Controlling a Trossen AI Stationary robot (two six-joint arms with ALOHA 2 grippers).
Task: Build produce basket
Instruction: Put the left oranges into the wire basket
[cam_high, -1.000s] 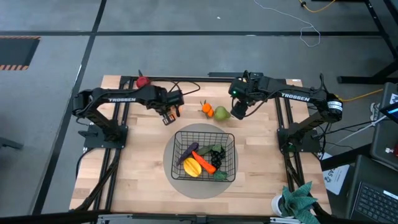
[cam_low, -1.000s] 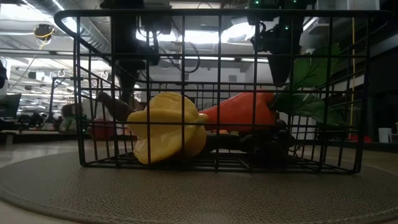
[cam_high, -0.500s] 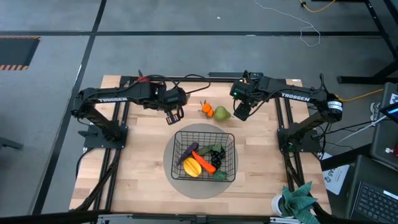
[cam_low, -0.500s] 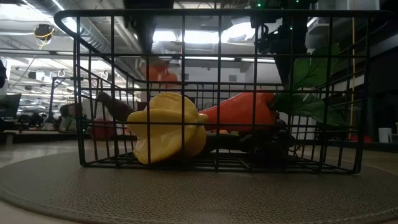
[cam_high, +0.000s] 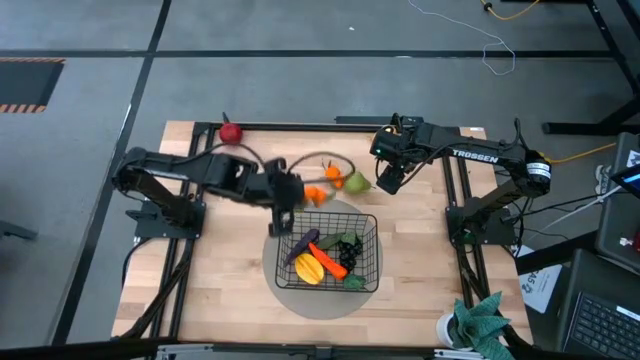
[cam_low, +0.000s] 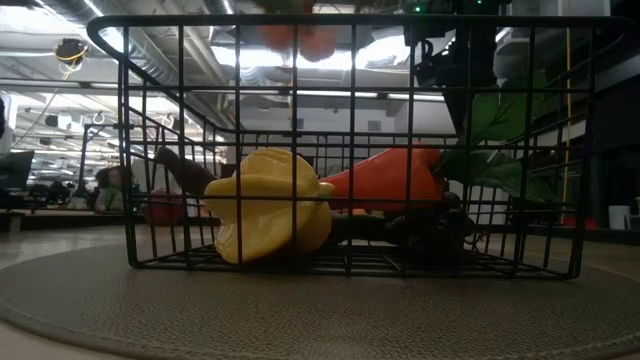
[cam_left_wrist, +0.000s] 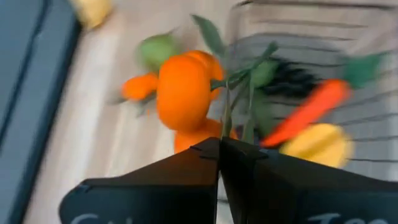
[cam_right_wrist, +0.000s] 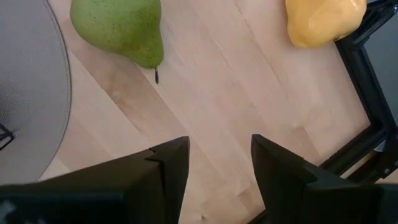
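Observation:
My left gripper (cam_high: 297, 195) is shut on a bunch of small oranges (cam_left_wrist: 183, 90) with green stems, just off the far left corner of the black wire basket (cam_high: 372, 226). The bunch shows as an orange blur above the basket's rim in the low view (cam_low: 296, 36). The basket stands on a round grey mat (cam_high: 275, 285) and holds a carrot (cam_high: 328, 262), a yellow piece (cam_high: 309, 269) and dark grapes (cam_high: 347, 243). Another orange (cam_high: 336, 176) and a green pear (cam_high: 357, 182) lie on the table. My right gripper (cam_high: 385, 181) is open beside the pear. My left gripper pinches the green stems (cam_left_wrist: 227, 119) of the orange bunch between its two shut fingertips. The oranges stick out beyond the fingertips, lifted clear of the table.
A red apple (cam_high: 231, 132) lies at the table's far left. A yellow piece (cam_right_wrist: 323, 22) lies by the dark frame rail at the far edge, beyond the pear (cam_right_wrist: 121, 28). Bare wood lies left and right of the mat.
My left gripper has gone from the far left of the table toward the right and near, up to the basket's far left corner, carrying the orange bunch clear of the table. My right gripper has stayed by the pear.

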